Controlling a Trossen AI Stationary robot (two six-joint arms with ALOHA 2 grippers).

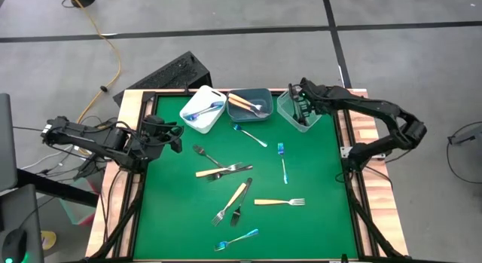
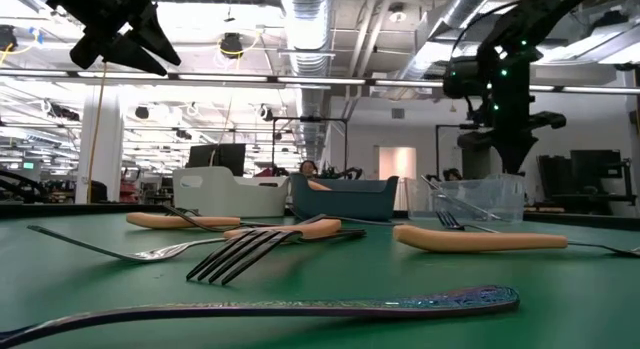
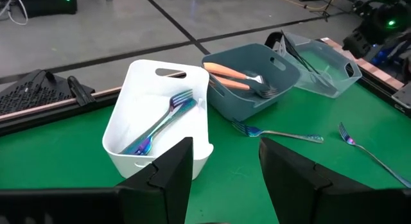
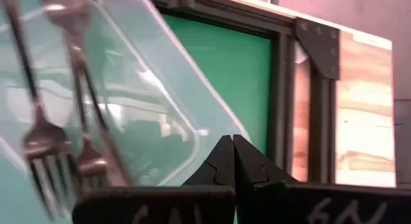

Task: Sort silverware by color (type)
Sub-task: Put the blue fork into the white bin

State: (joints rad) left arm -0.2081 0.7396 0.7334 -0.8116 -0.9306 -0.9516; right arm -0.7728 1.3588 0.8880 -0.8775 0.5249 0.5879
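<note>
Silverware lies scattered on the green mat: orange-handled forks [image 1: 279, 202] [image 1: 232, 197] [image 1: 213, 172], black ones [image 1: 205, 154] [image 1: 236, 215] and blue ones [image 1: 249, 135] [image 1: 282, 162] [image 1: 236, 239]. The white bin [image 1: 202, 110] holds blue forks [image 3: 160, 124]. The grey-blue bin [image 1: 251, 105] holds orange-handled ones [image 3: 226, 76]. The clear bin [image 1: 298, 112] holds black forks [image 4: 38, 140]. My right gripper [image 4: 232, 147] is shut and empty, over the clear bin's right edge. My left gripper [image 3: 225, 179] is open, at the mat's left edge [image 1: 175, 135], facing the white bin.
The three bins stand in a row along the mat's far edge. A wooden frame [image 1: 367, 135] borders the mat. A black keyboard-like object [image 1: 173, 71] lies beyond the far-left corner. The mat's right and near-left parts are bare.
</note>
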